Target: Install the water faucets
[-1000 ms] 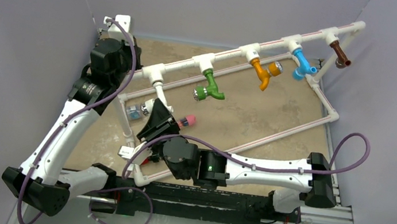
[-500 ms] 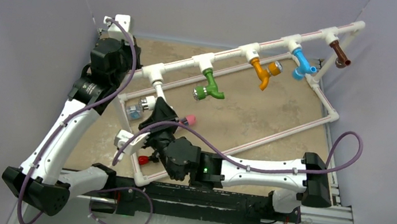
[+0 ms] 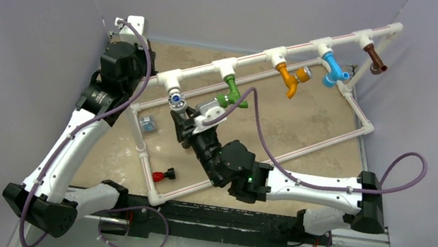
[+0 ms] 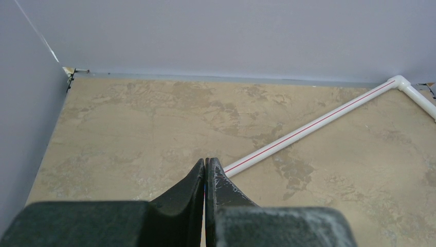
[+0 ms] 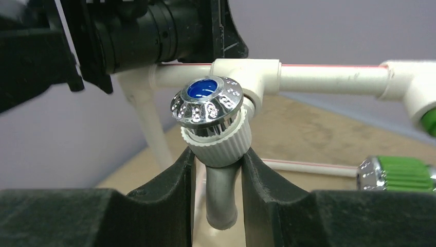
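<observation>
Holding the white faucet by its neck, just under the ribbed collar, the right gripper presents it to the endmost T-fitting at the left end of the white pipe frame. The jaws pinch the stem from both sides. This leaves the chrome, blue-centred knob free above the fingers, a grip that probably lets the wrist turn the faucet body into the fitting.

Along the frame's upper rail, rightward from that fitting, hang the green faucet, orange faucet, blue faucet and brown faucet. Judged from this, the left-end fitting is the last one to fill.

The left gripper is pressed together on nothing, high over the table at the frame's left end. It is likely parked clear of the work.

Not resolved:
- The faucet's inlet and the mouth of the fitting lie behind the knob and collar, so contact or thread engagement cannot be judged.
- A red-striped pipe of the frame runs out of sight behind the left fingertips.
- From overhead, the left gripper is concealed beneath its own wrist.
- A small red-and-black piece lies inside the frame near its near-left corner, too small to identify.
</observation>
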Motion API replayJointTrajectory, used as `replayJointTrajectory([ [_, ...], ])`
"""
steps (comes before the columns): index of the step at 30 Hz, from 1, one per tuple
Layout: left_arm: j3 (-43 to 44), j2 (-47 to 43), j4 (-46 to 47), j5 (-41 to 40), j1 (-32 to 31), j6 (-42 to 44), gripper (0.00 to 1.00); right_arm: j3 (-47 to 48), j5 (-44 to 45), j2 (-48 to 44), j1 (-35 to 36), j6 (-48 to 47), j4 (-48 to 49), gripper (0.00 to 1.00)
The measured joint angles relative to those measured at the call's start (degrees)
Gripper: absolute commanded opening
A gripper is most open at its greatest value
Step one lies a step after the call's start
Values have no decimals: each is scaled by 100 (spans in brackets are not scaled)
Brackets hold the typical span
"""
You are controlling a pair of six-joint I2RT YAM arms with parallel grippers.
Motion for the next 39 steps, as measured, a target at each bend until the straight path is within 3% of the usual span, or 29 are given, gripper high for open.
replayJointTrajectory([
  [5,7,13,39,-13,0,35,0,-444,-527,-393,-363,2127,52,0],
  [16,4,28,79,-96,2,87,0,-796,-682,-588,-688,5178,90,1],
  [21,2,31,94,-144,2,96,0,-890,-831,-651,-800,6203,17,30],
  [29,-28,-26,31,-72,-33,90,0,-1165,-1014,-898,-994,6817,223,70],
  [33,-26,-20,9,-44,-37,101,0,-1499,-1010,-1368,-1121,6789,564,79],
  [39,-24,2,-13,-44,-37,96,0,-1665,-1005,-1880,-1132,6395,546,81],
])
